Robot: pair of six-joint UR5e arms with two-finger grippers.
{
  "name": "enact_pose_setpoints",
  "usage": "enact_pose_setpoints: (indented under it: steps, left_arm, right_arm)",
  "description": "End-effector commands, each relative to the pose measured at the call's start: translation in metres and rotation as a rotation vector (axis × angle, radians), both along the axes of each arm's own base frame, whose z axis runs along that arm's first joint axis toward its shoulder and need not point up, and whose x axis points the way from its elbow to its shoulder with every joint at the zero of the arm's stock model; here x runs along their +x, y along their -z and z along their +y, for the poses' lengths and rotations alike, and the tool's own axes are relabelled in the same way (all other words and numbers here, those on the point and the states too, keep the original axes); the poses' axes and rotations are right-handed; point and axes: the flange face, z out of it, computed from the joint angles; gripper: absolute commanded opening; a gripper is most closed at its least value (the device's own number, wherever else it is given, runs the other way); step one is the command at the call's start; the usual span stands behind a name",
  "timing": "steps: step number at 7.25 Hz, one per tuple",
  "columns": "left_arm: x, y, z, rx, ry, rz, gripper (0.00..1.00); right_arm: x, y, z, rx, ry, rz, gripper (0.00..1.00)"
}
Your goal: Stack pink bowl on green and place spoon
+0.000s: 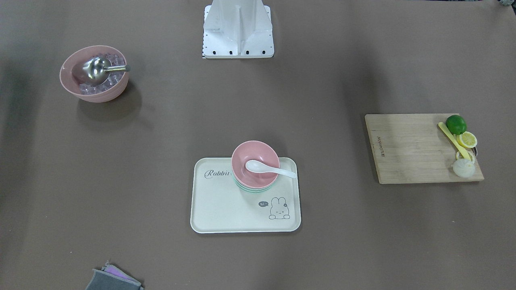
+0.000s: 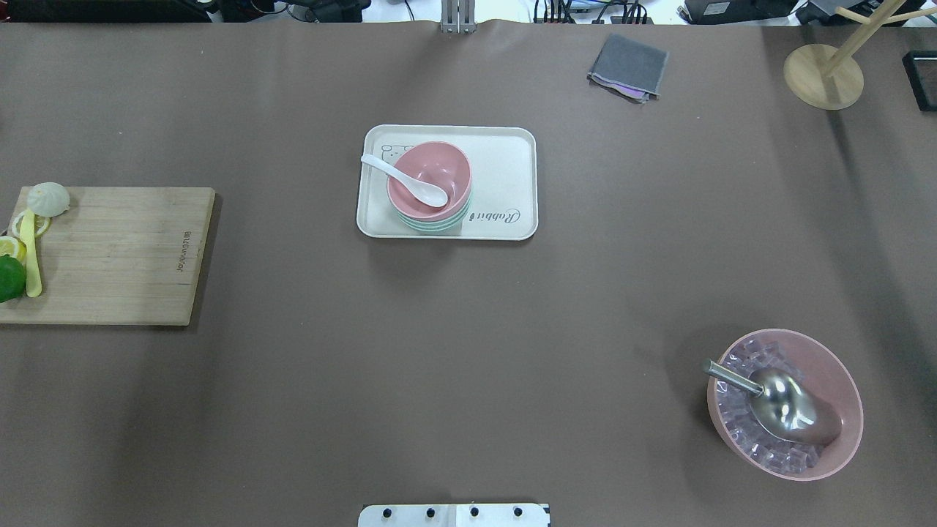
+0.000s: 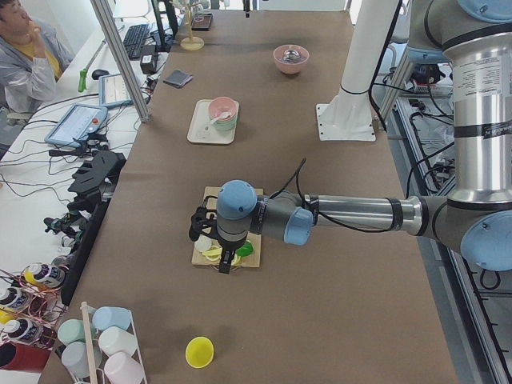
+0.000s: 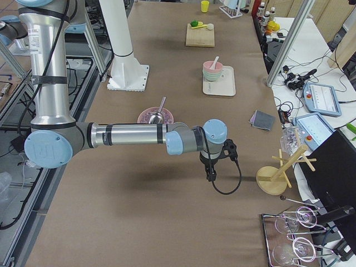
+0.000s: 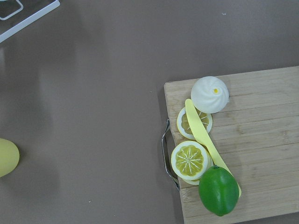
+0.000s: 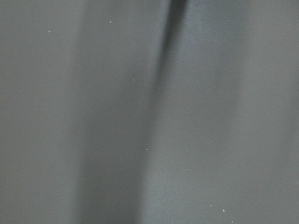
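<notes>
Overhead exterior footage showed the pink bowl (image 2: pixel 441 162) nested on the green bowl (image 2: pixel 430 227) just above the centre of the frame, set on the left half of the cream tray (image 2: pixel 512 176). The white spoon (image 2: pixel 404 178) was laid in the pink bowl, its handle propped over the rim toward the upper left. In the exterior left view, the left gripper (image 3: pixel 224 260) was seen over the cutting board (image 2: pixel 117 249) at mid-frame. In the exterior right view, the right gripper (image 4: pixel 212 173) was seen above bare table, right of centre. Whether either tool was released or clenched could not be told.
</notes>
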Motion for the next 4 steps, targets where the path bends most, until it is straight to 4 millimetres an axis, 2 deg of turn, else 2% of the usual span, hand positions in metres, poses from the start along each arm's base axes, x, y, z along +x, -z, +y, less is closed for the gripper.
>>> enact_pose_setpoints:
  steps: [1,4]
  left_arm:
    - [0.0010,-0.0035,-0.0010,-0.002,-0.003,-0.004,0.98]
    - [0.0005,-0.0002,-0.0012,0.005,-0.001,-0.002,0.98]
  right_arm:
    - [0.0001,0.0001,-0.0007,-0.003,-0.003,0.002,1.00]
    - [-0.0013,0.0025,-0.0053,0.002,-0.001,0.001,1.00]
